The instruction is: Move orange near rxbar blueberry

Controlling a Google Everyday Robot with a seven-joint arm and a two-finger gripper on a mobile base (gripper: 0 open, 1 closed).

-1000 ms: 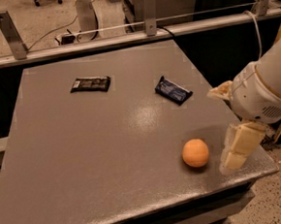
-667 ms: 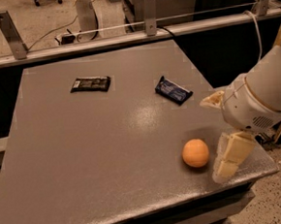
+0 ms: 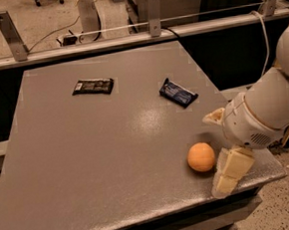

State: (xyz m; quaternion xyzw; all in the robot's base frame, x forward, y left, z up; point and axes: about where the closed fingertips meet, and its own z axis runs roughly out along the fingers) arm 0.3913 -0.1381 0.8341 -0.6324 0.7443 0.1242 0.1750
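At the near right corner of the counter, the gripper is down right beside the orange.

The orange sits on the counter close to the near edge. The gripper is at its right side, and the cream-coloured fingers are spread wide, holding nothing. One finger reaches toward the near edge just right of the fruit, and the other pokes out farther back, above and to the right of it. I can't tell whether the near finger is touching the orange's skin. The white arm comes in from the right edge. The blue snack bar lies flat and angled farther back, well apart from the orange. Over on the far left lies a black snack bar, also flat.
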